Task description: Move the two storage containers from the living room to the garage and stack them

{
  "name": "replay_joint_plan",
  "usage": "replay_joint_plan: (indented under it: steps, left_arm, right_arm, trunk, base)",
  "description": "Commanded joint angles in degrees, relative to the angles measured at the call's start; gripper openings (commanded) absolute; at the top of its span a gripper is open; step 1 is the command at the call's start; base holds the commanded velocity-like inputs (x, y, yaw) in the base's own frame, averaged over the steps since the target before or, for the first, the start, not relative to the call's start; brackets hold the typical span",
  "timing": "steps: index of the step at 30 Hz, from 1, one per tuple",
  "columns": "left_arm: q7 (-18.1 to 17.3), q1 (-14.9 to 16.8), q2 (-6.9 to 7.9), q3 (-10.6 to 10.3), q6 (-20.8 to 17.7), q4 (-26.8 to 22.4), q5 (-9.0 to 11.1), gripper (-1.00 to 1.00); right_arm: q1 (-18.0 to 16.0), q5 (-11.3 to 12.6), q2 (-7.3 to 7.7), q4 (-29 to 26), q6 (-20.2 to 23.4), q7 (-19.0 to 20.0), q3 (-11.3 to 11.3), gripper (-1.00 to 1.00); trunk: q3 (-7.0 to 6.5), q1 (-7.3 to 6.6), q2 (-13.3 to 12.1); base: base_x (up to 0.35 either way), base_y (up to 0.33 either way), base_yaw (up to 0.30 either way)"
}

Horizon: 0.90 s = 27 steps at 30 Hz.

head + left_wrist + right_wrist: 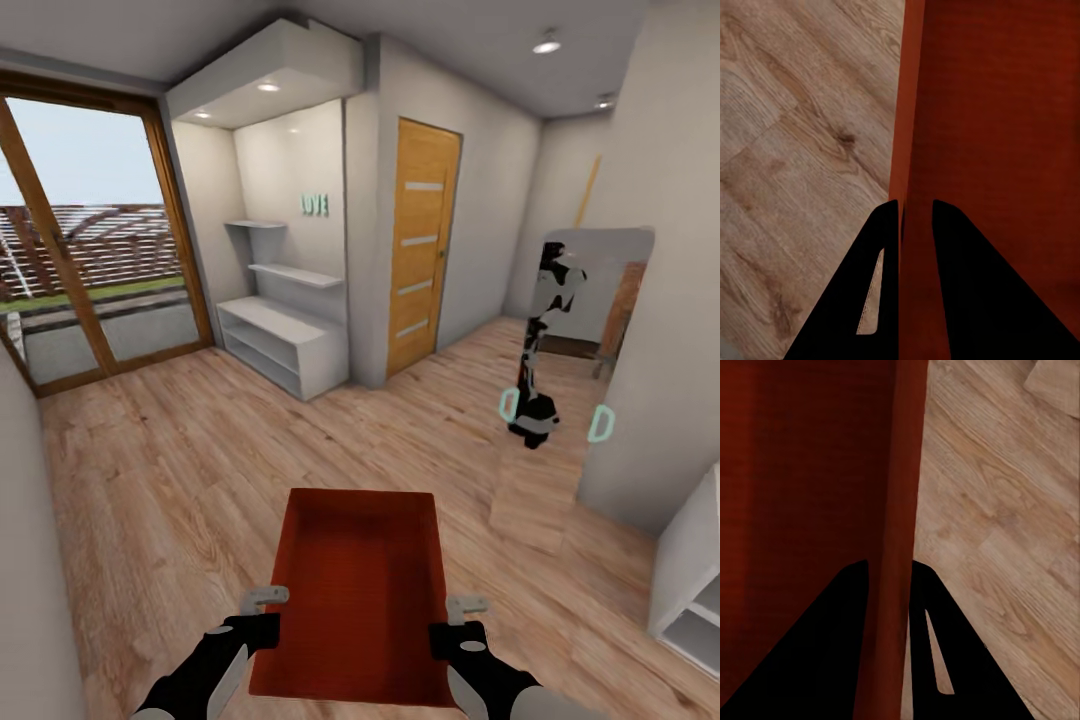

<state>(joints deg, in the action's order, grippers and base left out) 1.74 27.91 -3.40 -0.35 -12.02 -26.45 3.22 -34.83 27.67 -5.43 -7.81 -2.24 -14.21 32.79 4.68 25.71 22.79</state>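
Observation:
One orange-red storage container [360,590] hangs low in front of me over light wood planks, empty inside. My left gripper [272,610] is shut on its left wall [907,112], one finger on each side of the wall, as the left wrist view of the gripper [915,206] shows. On the opposite side, my right gripper [455,620] is shut on the right wall [907,472], clamped the same way in the right wrist view [889,566]. The garage and its concrete floor are out of view.
A wood-panelled door [420,245] stands ahead, with a white shelf unit [280,345] to its left and a glass sliding door [90,250] further left. At the right, a mirror [590,300] reflects the robot, beside a wall corner [650,400] and a white cabinet [690,580].

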Motion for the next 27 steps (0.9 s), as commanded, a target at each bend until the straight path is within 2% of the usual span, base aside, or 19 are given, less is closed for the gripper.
replay_joint_plan:
  steps: [1,27]
  left_arm:
    - [0.64,0.04,0.06,-0.53,-0.38,-0.27,-0.69,-1.0]
    - [0.64,0.04,0.06,-0.53,-0.38,-0.27,-0.68,-1.0]
  right_arm:
    - [-0.07,1.34,0.25,1.36,-0.31,-0.3,0.6,-1.0]
    - [-0.07,1.34,0.25,1.35,-0.31,-0.33,0.6,-1.0]
  trunk:
    - [0.12,0.07,0.13]
    - [0.12,0.07,0.13]
  base:
    - [0.322,0.0,0.268]
    - [0.323,0.0,0.015]
